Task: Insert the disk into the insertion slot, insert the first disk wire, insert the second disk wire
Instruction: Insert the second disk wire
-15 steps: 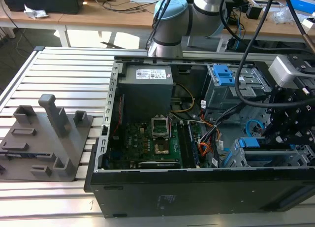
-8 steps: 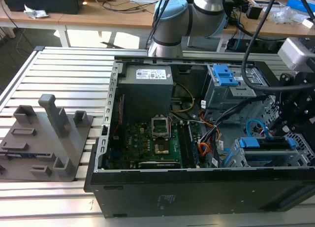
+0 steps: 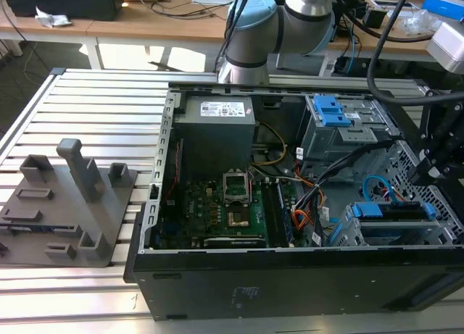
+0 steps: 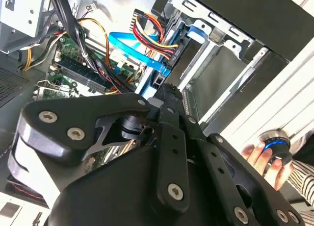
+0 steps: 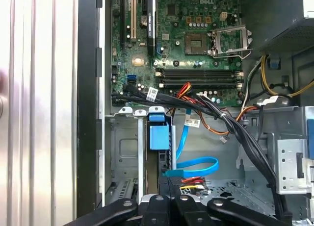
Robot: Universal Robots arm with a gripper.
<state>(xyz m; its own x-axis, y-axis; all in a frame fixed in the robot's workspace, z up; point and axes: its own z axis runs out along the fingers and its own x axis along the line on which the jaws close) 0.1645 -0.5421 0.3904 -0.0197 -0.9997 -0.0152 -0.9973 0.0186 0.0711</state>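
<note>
The disk (image 3: 395, 212) sits on edge in the insertion slot (image 3: 384, 236), the light grey cage at the case's corner on the exterior view's right. In the first wrist view its blue carrier tab (image 5: 158, 135) shows between the slot's rails (image 5: 122, 147). The second disk wire (image 5: 196, 164), a flat blue cable, loops to the disk's end, where my gripper (image 5: 169, 184) stands with its fingers drawn together on nothing. The first disk wire (image 5: 192, 182), a red-yellow-black bundle, ends right beside it. My black gripper (image 3: 433, 167) hangs over the slot.
A green motherboard (image 3: 217, 211) and a grey power supply (image 3: 214, 131) fill the case. The darker cage with blue latches (image 3: 330, 109) stands behind the slot. Thick black cables (image 5: 235, 133) cross near the gripper. A hand (image 4: 257, 155) rests on a blue-lit knob outside the case.
</note>
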